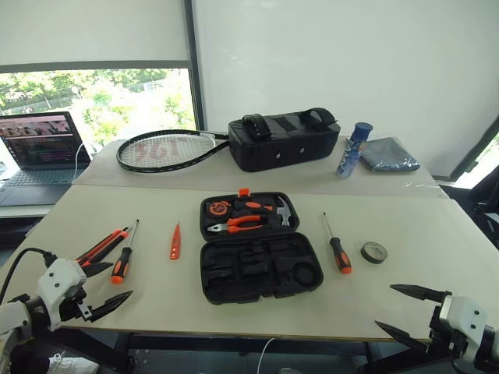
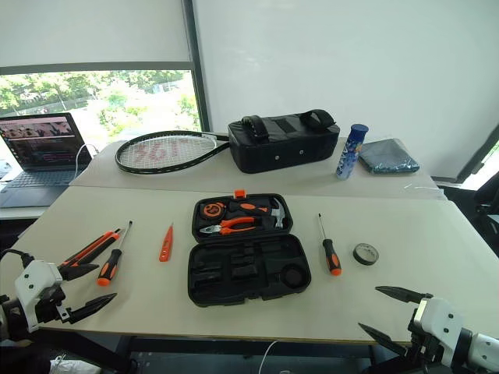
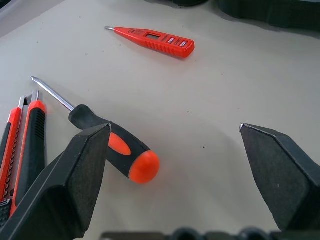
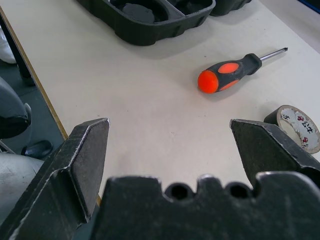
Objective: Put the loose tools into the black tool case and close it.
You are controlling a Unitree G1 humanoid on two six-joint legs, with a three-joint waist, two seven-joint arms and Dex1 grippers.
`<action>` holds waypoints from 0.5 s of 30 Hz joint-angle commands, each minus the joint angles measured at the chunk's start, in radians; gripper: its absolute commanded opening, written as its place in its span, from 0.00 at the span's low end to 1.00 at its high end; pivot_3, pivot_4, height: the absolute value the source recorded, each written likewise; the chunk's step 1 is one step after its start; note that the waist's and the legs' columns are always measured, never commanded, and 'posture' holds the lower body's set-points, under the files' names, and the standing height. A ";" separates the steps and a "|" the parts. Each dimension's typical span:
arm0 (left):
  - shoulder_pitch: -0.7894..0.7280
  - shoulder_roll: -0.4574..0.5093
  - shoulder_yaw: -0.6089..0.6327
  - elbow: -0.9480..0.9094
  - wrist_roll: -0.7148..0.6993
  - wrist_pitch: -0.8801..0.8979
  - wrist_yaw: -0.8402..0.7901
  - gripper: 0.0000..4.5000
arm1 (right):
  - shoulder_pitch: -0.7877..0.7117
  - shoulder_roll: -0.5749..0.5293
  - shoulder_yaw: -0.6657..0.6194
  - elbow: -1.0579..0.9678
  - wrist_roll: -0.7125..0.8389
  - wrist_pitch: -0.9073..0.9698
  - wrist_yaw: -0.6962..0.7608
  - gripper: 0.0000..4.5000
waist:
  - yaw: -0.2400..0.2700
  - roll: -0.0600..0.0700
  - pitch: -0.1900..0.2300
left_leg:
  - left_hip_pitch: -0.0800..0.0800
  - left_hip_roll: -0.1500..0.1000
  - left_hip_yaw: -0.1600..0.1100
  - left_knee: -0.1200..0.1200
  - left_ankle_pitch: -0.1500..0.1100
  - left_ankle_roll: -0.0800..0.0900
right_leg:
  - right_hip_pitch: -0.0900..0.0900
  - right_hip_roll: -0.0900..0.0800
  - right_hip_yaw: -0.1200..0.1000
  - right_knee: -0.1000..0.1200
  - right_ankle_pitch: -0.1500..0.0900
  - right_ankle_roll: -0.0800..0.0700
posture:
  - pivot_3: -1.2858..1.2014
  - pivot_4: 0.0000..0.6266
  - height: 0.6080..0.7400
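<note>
Both of my grippers sit at the near edge of the table (image 1: 437, 234), empty, with their black fingers spread wide. My left gripper (image 1: 105, 285) hangs over the near left corner; my right gripper (image 1: 405, 310) hangs at the near right edge.

Just beyond my left gripper lie a long orange-black utility knife (image 1: 101, 248) and, beside it, an orange-and-black screwdriver (image 1: 123, 255), handle toward me and shaft pointing away. Farther in toward the case lies a small slim orange tool (image 1: 175, 242).

At the middle of the table the black tool case (image 1: 261, 269) lies open flat. Its far half holds orange-handled pliers (image 1: 243, 224) and a hammer (image 1: 282, 210); its near half shows empty moulded slots.

To the right of the case lies a second screwdriver (image 1: 337, 246), handle toward me, and to the right of it a small grey tape roll (image 1: 374, 252), flat on its side.

I judge all of these tools light and rigid. The screwdrivers' rounded handles may roll, so I would pinch each across the thick black-and-orange grip. The slim tool and knife sit low against the table and need a careful pinch across their width. The tape roll is best taken across its outer rim.
</note>
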 commanded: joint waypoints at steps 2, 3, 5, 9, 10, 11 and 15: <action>-0.006 0.003 0.015 -0.036 -0.012 -0.003 0.007 0.98 | -0.014 -0.013 -0.006 -0.022 0.004 0.005 -0.009 0.99 | 0.000 0.000 0.000 | 0.000 0.000 0.000 0.000 0.000 0.000 | 0.000 0.000 0.000 0.000 0.000 0.000 | 0.52 0.24 1.00; -0.005 0.000 0.013 -0.039 -0.014 0.001 0.009 0.98 | -0.016 -0.014 -0.006 -0.021 0.004 0.005 -0.010 0.99 | 0.000 0.000 0.000 | 0.000 0.000 0.000 0.000 0.000 0.000 | 0.000 0.000 0.000 0.000 0.000 0.000 | 0.52 0.24 1.00; -0.009 -0.002 0.009 -0.041 -0.014 0.003 0.012 0.98 | -0.016 -0.013 -0.007 -0.021 0.003 0.005 -0.010 0.99 | 0.000 0.000 0.000 | 0.000 0.000 0.000 0.000 0.000 0.000 | 0.000 0.000 0.000 0.000 0.000 0.000 | 0.52 0.24 1.00; -0.022 -0.003 0.004 -0.041 -0.015 0.009 0.017 0.98 | -0.015 -0.012 -0.007 -0.023 0.004 0.005 -0.010 0.99 | 0.000 0.000 0.000 | 0.000 0.000 0.000 0.000 0.000 0.000 | 0.000 0.000 0.000 0.000 0.000 0.000 | 0.52 0.24 1.00; -0.025 -0.004 0.004 -0.041 -0.016 0.011 0.018 0.98 | -0.014 -0.012 -0.007 -0.024 0.004 0.005 -0.010 0.99 | 0.000 0.000 0.000 | 0.000 0.000 0.000 0.000 0.000 0.000 | 0.000 0.000 0.000 0.000 0.000 0.000 | 0.52 0.24 1.00; -0.027 -0.003 0.004 -0.041 -0.017 0.012 0.018 0.98 | -0.013 -0.011 -0.007 -0.026 0.004 0.005 -0.011 0.99 | 0.000 0.000 0.000 | 0.000 0.000 0.000 0.000 0.000 0.000 | 0.000 0.000 0.000 0.000 0.000 0.000 | 0.52 0.24 1.00; -0.033 -0.004 0.004 -0.042 -0.025 0.022 0.011 0.98 | -0.010 -0.003 0.001 -0.037 0.003 -0.003 -0.013 0.99 | 0.000 0.000 0.000 | 0.000 0.000 0.000 0.000 0.000 0.000 | 0.000 0.000 0.000 0.000 0.000 0.000 | 0.52 0.24 1.00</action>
